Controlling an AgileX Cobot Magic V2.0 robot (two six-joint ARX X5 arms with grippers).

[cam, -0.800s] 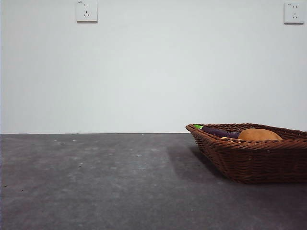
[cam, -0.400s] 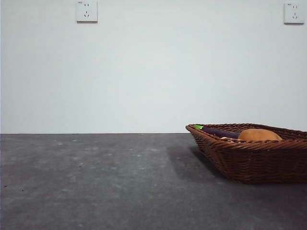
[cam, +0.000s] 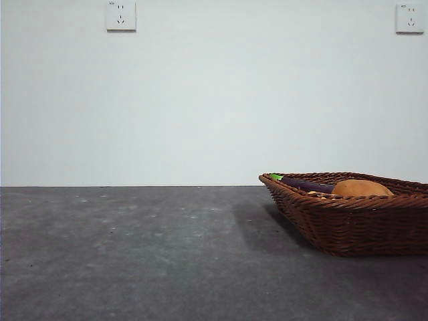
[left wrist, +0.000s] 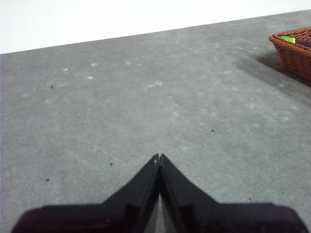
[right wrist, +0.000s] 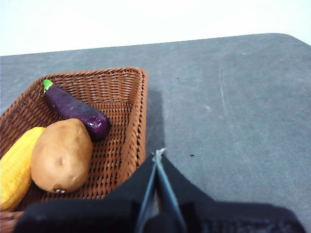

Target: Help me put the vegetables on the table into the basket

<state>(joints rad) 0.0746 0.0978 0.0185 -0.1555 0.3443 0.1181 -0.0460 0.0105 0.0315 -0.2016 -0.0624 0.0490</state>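
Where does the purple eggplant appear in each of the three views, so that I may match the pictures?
Front view: the eggplant just shows above the basket rim, behind the potato.
Left wrist view: only its green stem and a sliver of purple show, at the picture's edge inside the basket corner.
Right wrist view: the whole eggplant lies in the basket, touching the potato.
Shared landmark: the basket's braided rim.

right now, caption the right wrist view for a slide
Brown oval potato, dark purple eggplant and yellow vegetable inside the reddish-brown wicker basket; shut right hand beside it.
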